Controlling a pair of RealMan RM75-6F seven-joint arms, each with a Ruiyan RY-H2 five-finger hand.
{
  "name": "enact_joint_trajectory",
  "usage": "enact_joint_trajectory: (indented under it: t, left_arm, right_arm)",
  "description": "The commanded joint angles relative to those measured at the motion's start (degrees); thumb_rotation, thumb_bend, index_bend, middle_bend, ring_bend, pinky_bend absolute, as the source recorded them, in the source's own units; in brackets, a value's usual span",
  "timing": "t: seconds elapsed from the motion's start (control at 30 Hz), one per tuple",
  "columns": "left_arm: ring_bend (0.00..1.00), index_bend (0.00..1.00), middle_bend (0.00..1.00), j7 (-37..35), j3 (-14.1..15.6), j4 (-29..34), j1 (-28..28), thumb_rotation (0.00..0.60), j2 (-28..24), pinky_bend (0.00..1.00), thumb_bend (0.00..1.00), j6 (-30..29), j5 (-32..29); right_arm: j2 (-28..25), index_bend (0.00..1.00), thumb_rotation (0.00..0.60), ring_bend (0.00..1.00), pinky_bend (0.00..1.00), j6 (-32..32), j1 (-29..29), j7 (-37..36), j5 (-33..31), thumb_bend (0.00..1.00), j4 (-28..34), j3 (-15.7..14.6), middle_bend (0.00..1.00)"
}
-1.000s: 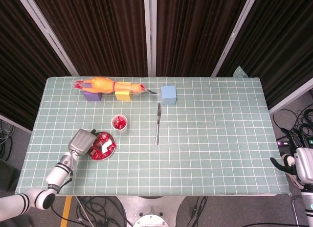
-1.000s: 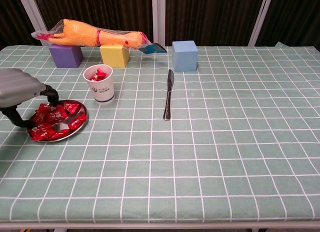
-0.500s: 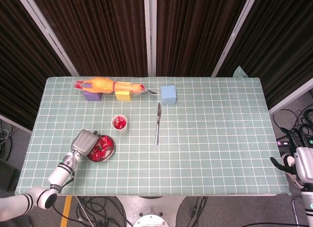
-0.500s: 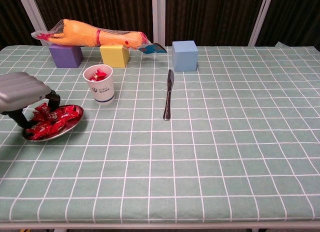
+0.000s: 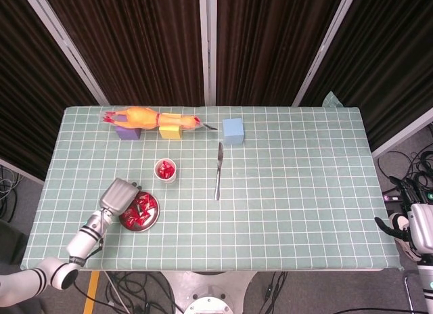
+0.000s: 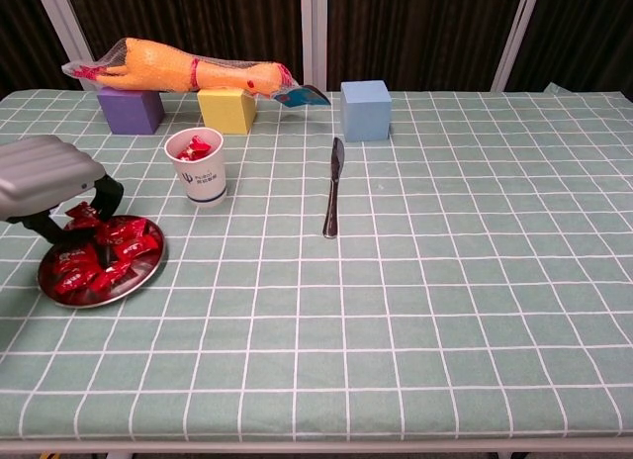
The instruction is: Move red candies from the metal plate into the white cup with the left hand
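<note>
Nearest the robot, the metal plate [image 6: 99, 289] w/ a heap of red candies [image 6: 97, 255] was seen in the table's front-left part; the left hand [image 6: 47, 178] was held over its rim, fingers curled down into the pile, presumably for a pick – grip couldn't be confirmed. Just beyond, the white cup [image 6: 195, 164] already held some candies. The right hand [image 5: 414, 227] was parked off-table, its state unclear

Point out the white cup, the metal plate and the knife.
white cup [image 6: 196, 172], chest view, on its front wall.
metal plate [image 6: 97, 297], chest view, on the bare near rim.
knife [image 6: 331, 197], chest view, midway along its length.
</note>
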State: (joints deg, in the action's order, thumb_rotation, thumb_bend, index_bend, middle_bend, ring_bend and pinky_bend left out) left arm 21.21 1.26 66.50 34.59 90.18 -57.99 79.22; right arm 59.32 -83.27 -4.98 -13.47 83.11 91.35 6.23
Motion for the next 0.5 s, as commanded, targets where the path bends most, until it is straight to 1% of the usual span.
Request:
enact_joint_trajectory:
  t: [0.03, 0.13, 0.27, 0.43, 0.5]
  left_arm:
    - [0.94, 0.62, 0.65, -0.7, -0.61, 0.77, 0.02, 0.6, -0.73, 1.0, 0.43, -0.98, 0.78]
    - [0.94, 0.62, 0.65, -1.08, -1.7, 2.62, 0.35, 0.6, -2.04, 1.0, 0.43, -2.01, 1.29]
    - [0.94, 0.62, 0.65, -1.45, -4.04, 6.42, 1.54, 0.6, -4.41, 1.0, 0.43, -3.23, 1.88]
    - [0.94, 0.62, 0.65, -1.51, -8.5, 11.62, 4.58, 0.6, -7.04, 1.0, 0.43, -2.58, 0.95]
    - [0.94, 0.62, 0.65, -2.16, -10.05, 13.35, 6.13, 0.6, -7.62, 1.0, 0.43, -0.71, -0.22]
  right_arm:
    - [0.0, 0.12, 0.6, 0.09, 0.41, -0.03, 0.01, -0.1, 0.05, 0.11, -0.05, 0.0, 0.19]
    - [0.03, 0.12, 0.6, 0.09, 0.41, -0.08, 0.02, -0.27, 0.11, 0.11, -0.2, -0.01, 0.19]
    - [0.09, 0.12, 0.6, 0.09, 0.41, -0.07, 0.0, -0.43, 0.15, 0.11, -0.38, 0.0, 0.19]
    - [0.18, 0.12, 0.6, 0.09, 0.41, -0.02, 0.02, -0.75, 0.09, 0.11, -0.68, -0.02, 0.19]
    - [0.16, 0.12, 0.6, 0.09, 0.41, -0.02, 0.08, -0.87, -0.06, 0.11, -0.8, 0.01, 0.19]
